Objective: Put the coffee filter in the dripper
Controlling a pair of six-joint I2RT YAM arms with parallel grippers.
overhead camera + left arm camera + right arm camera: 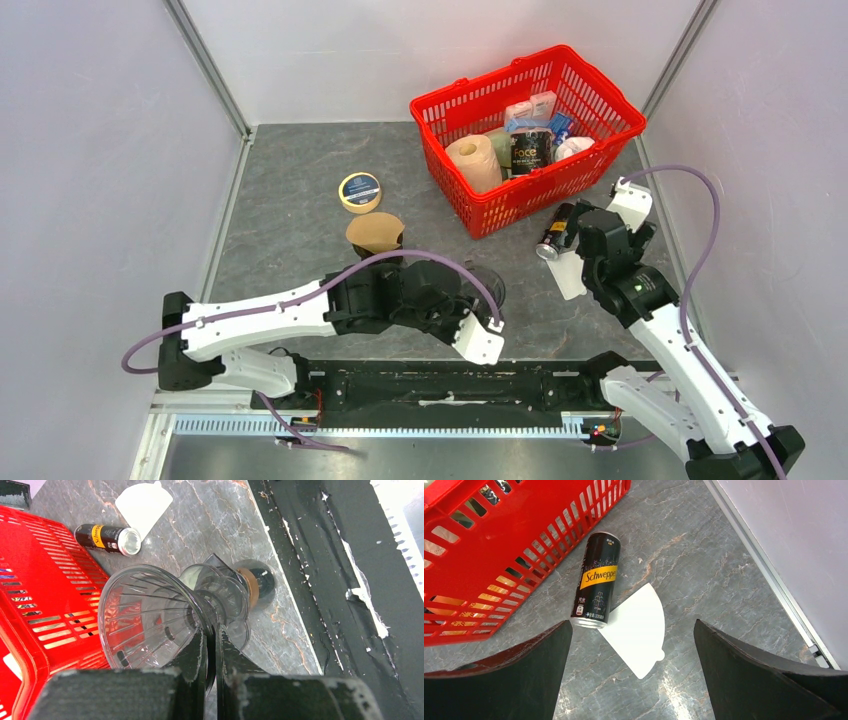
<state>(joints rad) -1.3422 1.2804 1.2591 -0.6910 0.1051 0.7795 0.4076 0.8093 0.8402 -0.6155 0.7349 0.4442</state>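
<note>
The clear plastic dripper (145,615) is in my left gripper (215,642), whose jaws are shut on the rim of its wide mouth. It is tilted, its mouth facing the red basket. In the top view the dripper (487,285) is at front centre, mostly hidden by the left gripper (440,300). The white paper coffee filter (639,625) lies flat on the table, one corner touching a black Schweppes can (598,580). My right gripper (632,625) hangs wide open and empty above the filter, which also shows in the left wrist view (142,502) and the top view (567,275).
A red basket (520,195) with groceries stands at back right, close to the can (553,238). A tape roll (359,191) and a brown paper cone (375,233) lie left of centre. The right wall rail (774,590) runs close to the filter.
</note>
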